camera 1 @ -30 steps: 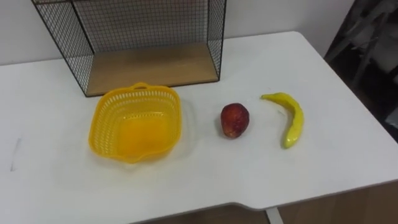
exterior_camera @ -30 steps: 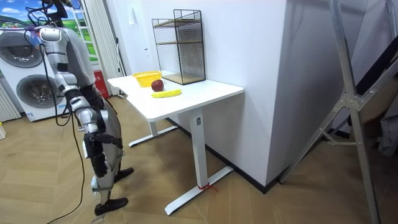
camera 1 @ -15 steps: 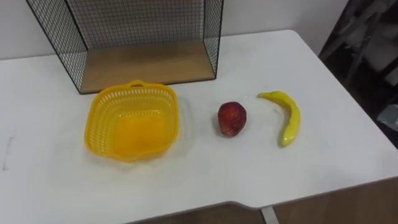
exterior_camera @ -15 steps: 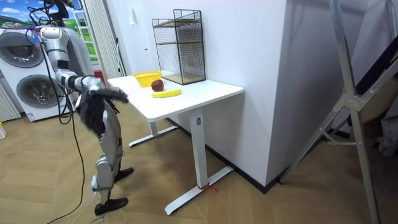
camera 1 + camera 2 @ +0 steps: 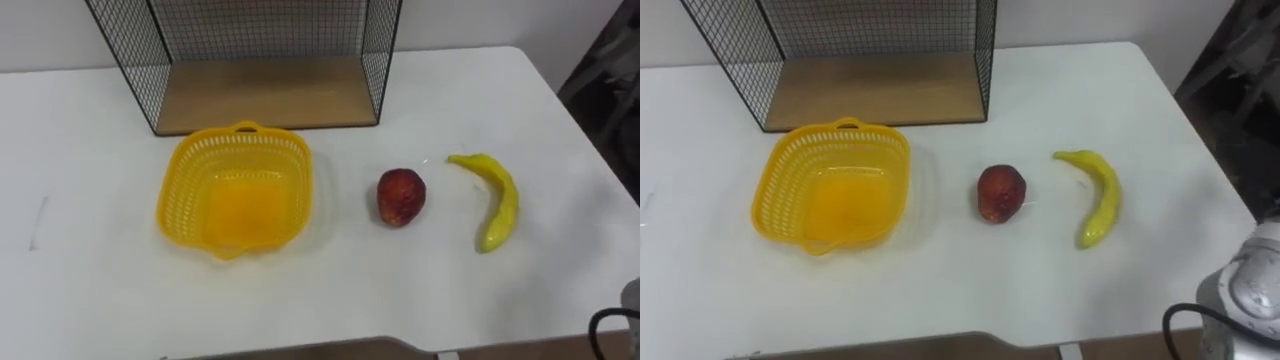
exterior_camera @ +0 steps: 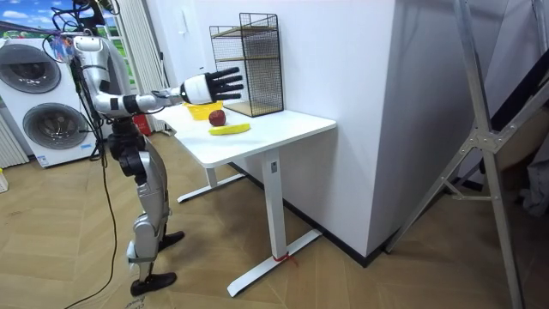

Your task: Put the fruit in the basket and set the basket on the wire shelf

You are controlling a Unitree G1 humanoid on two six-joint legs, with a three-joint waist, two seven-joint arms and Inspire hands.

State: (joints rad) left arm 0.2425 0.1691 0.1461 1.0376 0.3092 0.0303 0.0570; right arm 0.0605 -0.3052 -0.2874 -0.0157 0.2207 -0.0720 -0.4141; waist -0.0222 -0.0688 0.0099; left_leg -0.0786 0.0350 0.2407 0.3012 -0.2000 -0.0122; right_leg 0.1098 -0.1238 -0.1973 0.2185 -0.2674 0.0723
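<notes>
A yellow plastic basket (image 5: 235, 190) sits upright and holds nothing, on the white table (image 5: 90, 290) just in front of the black wire shelf (image 5: 265, 60) with its wooden floor. To its right lies a red apple (image 5: 401, 196), and further right a yellow banana (image 5: 494, 198). In the room view I stand at the table's end with my right hand (image 6: 208, 87) stretched out level above the table's near edge, fingers straight and spread, holding nothing. Part of that arm shows at the right eye view's lower right corner.
The table's front edge runs along the bottom of the eye views and its right edge lies just past the banana. The wall is behind the shelf. Washing machines (image 6: 34, 94) stand behind me, and a metal frame (image 6: 489, 154) is at the room view's right.
My right arm has swung up from my side and now reaches forward toward the table with the hand open. The eye views have shifted; basket, apple and banana lie where they were.
</notes>
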